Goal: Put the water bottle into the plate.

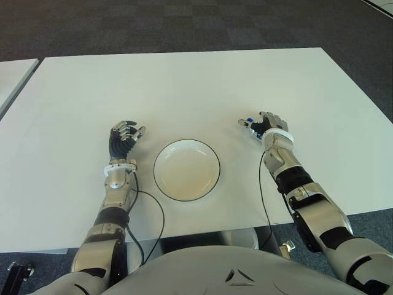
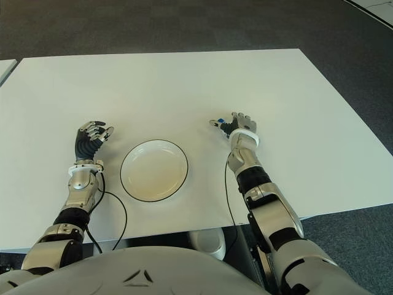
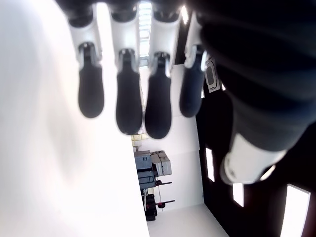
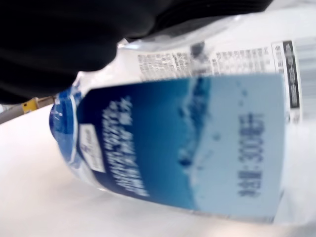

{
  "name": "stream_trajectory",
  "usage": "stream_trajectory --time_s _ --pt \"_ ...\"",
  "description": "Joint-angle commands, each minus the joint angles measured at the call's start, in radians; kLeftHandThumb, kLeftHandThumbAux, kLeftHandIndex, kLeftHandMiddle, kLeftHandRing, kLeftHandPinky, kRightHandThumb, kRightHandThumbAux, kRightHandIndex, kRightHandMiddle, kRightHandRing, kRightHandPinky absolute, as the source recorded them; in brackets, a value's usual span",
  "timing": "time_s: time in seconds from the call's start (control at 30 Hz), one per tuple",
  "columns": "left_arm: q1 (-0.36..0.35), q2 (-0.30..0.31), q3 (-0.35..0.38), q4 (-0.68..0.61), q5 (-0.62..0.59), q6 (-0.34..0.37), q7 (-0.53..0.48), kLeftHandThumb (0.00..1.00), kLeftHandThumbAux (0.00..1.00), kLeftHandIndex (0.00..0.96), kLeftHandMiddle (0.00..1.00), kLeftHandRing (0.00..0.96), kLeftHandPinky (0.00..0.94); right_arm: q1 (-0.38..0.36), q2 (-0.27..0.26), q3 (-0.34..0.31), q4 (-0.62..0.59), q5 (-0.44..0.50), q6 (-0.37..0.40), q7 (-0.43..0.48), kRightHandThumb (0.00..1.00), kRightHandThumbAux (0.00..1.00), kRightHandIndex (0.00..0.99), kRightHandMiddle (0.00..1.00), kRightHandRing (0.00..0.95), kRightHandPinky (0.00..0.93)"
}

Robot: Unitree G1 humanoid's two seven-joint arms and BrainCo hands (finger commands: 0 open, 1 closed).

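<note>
A white plate [image 1: 186,169] with a dark rim lies on the white table [image 1: 184,86], near the front edge and in front of me. My right hand [image 1: 263,125] is to the right of the plate, low over the table, with its fingers spread open at the water bottle [image 4: 187,143]. The bottle is clear plastic with a blue label and fills the right wrist view; in the eye views only a blue bit of it [image 1: 251,125] shows past the fingers. My left hand [image 1: 124,136] shows beside the plate, on its left, fingers relaxed and holding nothing.
A second white table [image 1: 12,77] stands at the far left across a narrow gap. Dark carpet lies beyond the table's far edge. Black cables [image 1: 153,209] loop from both wrists over the table's front edge.
</note>
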Motion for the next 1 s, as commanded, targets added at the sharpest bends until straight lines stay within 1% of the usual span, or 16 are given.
stream_trajectory --time_s 0.03,0.13,0.27,0.47,0.57,0.73,0.8,0.87,0.93,1.0 --pt "0.002 -0.001 0.007 0.011 -0.012 0.013 -0.011 0.708 0.714 0.435 0.612 0.583 0.562 0.035 0.033 0.043 0.087 0.034 0.066 0.102 0.555 0.182 0.0 0.0 0.0 0.0" --pt "0.002 -0.001 0.007 0.012 -0.013 0.012 -0.011 0.708 0.714 0.435 0.614 0.588 0.564 0.026 0.035 0.051 0.096 0.038 0.079 0.11 0.553 0.199 0.0 0.0 0.0 0.006" --pt "0.001 0.007 -0.001 0.021 0.01 -0.029 0.0 0.708 0.714 0.435 0.618 0.595 0.579 0.002 0.049 0.054 0.137 0.047 0.094 0.106 0.548 0.227 0.0 0.0 0.0 0.023" --pt "0.0 0.013 -0.005 0.029 0.015 -0.052 -0.006 0.709 0.714 0.436 0.625 0.606 0.593 -0.019 0.066 0.042 0.179 0.067 0.106 0.08 0.544 0.268 0.0 0.0 0.0 0.064" --pt "0.0 0.019 -0.006 0.031 0.016 -0.053 -0.015 0.709 0.714 0.436 0.627 0.61 0.594 -0.032 0.085 0.034 0.222 0.083 0.106 0.05 0.544 0.286 0.0 0.0 0.0 0.087" --pt "0.002 0.024 -0.005 0.027 0.003 -0.029 -0.033 0.709 0.714 0.436 0.626 0.607 0.58 -0.06 0.096 0.011 0.345 0.119 0.04 -0.019 0.546 0.347 0.0 0.001 0.008 0.105" --pt "0.003 0.023 -0.002 0.025 -0.004 -0.018 -0.036 0.708 0.714 0.436 0.624 0.603 0.574 -0.071 0.092 0.002 0.402 0.132 -0.009 -0.047 0.545 0.362 0.0 0.006 0.014 0.114" --pt "0.003 0.023 0.001 0.025 -0.008 -0.016 -0.037 0.707 0.714 0.435 0.622 0.6 0.571 -0.077 0.093 -0.003 0.43 0.141 -0.035 -0.07 0.545 0.379 0.0 0.014 0.023 0.128" --pt "0.004 0.02 0.006 0.023 -0.017 -0.017 -0.041 0.707 0.714 0.435 0.62 0.598 0.57 -0.075 0.098 -0.009 0.424 0.144 -0.041 -0.108 0.548 0.394 0.0 0.022 0.036 0.149" --pt "0.004 0.017 0.009 0.02 -0.024 -0.013 -0.041 0.706 0.714 0.435 0.618 0.594 0.566 -0.073 0.101 -0.013 0.427 0.15 -0.054 -0.147 0.569 0.415 0.0 0.051 0.084 0.207"
